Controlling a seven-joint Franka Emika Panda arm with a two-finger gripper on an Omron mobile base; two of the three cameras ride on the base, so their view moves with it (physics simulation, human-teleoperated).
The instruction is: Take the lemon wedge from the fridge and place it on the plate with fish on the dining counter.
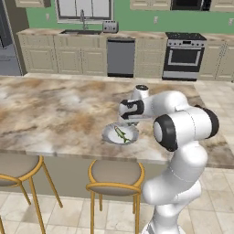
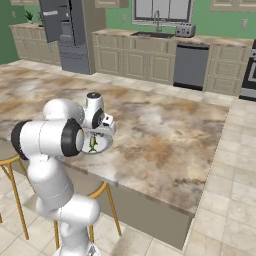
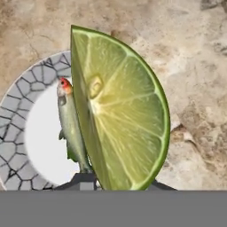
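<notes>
We've got the gripper (image 3: 116, 184) clamped on the lemon wedge (image 3: 122, 115), hovering mid-frame just above the plate with fish (image 3: 26, 133) on the counter (image 1: 59, 114), ready for the drop

2 base views flank the arm, sharing the dining counter (image 1: 59, 109); the hand view looks down close.

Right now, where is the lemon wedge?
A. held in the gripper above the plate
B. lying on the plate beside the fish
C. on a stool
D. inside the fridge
A: the hand view shows the lemon wedge upright between the gripper's tips, above the plate with the fish.
</notes>
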